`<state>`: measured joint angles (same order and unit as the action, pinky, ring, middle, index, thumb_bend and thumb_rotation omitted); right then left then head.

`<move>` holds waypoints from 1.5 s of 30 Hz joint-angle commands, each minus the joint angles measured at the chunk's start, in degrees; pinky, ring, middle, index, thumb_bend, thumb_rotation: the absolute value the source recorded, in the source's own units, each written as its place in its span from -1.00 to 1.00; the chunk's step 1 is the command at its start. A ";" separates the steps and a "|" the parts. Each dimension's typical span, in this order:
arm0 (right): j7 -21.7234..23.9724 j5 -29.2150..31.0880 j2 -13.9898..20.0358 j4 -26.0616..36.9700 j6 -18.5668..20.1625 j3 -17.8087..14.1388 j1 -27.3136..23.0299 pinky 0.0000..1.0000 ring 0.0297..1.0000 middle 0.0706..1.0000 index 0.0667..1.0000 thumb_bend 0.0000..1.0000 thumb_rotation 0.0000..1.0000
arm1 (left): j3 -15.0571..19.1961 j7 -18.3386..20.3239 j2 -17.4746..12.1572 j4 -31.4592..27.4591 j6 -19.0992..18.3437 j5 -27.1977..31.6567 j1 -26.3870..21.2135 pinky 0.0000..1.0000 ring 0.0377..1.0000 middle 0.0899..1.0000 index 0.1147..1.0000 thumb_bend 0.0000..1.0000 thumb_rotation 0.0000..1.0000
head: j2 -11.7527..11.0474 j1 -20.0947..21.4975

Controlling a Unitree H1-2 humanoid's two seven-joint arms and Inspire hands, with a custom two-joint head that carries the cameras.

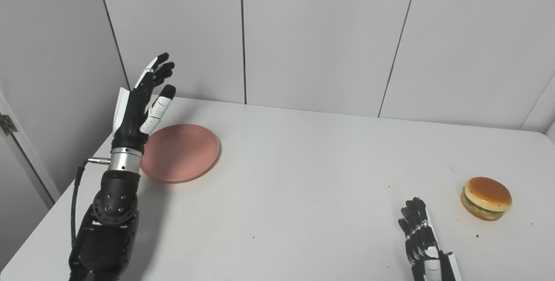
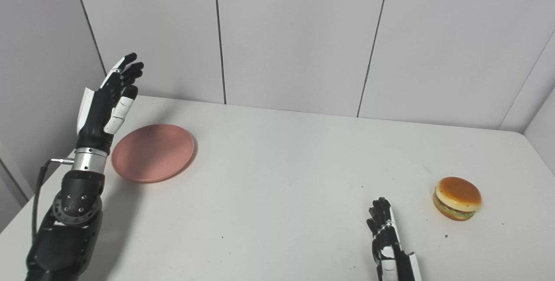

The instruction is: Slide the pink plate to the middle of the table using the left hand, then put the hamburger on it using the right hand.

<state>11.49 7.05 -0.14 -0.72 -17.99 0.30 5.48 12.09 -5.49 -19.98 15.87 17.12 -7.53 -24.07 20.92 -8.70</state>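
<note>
pink plate (image 1: pixel 180 153) sits far left on the table (image 1: pixel 303 194), hamburger (image 1: pixel 486 197) near right | we judge the plate stiff, light, smooth, better pushed at its outer rim | left hand (image 1: pixel 145 99) raised beside it, released | right hand (image 1: pixel 422 240) flat, empty

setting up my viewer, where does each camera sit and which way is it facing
Left eye view: on the head, looking down and forward over the white table; left hand raised beside the pink plate, right hand low near the hamburger.
Right eye view: same head, set slightly rightward, same aim; both arms enter from below.
Shared: everything, shifted a little leftward in the right eye view.
</note>
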 commanded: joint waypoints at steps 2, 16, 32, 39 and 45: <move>0.01 -0.33 1.96 -3.28 2.53 0.11 2.35 1.00 1.00 0.96 0.98 0.72 1.00 | 1.57 -1.85 -1.43 2.40 2.80 1.80 -4.02 0.79 0.75 0.73 0.76 0.62 0.82 | 0.13 -0.13; 0.13 -0.34 2.41 -3.17 2.89 0.04 2.45 1.00 0.98 0.95 0.97 0.73 1.00 | 3.12 -0.36 -3.96 25.22 9.77 8.22 -8.74 0.91 0.84 0.86 0.88 0.58 0.85 | 0.21 -0.04; 0.04 -0.69 2.58 -2.63 3.50 0.38 2.76 1.00 0.96 0.95 0.97 0.70 1.00 | 5.81 6.24 -4.80 36.03 9.81 14.25 -11.26 0.92 0.87 0.85 0.93 0.72 0.82 | 0.47 0.20; 0.16 -0.65 2.58 -2.37 3.65 0.53 2.79 1.00 0.95 0.94 0.96 0.68 1.00 | 5.83 9.46 -5.22 38.62 9.79 15.16 -11.50 0.89 0.87 0.84 0.91 0.77 0.76 | 0.57 0.39; -0.04 -0.75 2.45 -1.99 4.22 0.57 3.02 1.00 0.95 0.93 0.95 0.67 1.00 | 5.16 11.28 -4.72 40.30 9.78 14.82 -11.11 0.91 0.89 0.84 0.92 0.74 0.77 | 0.83 0.66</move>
<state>11.51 6.93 0.23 -0.41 -17.98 0.60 5.67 17.35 4.84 -23.11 56.90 24.65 7.38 -32.53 21.71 -8.00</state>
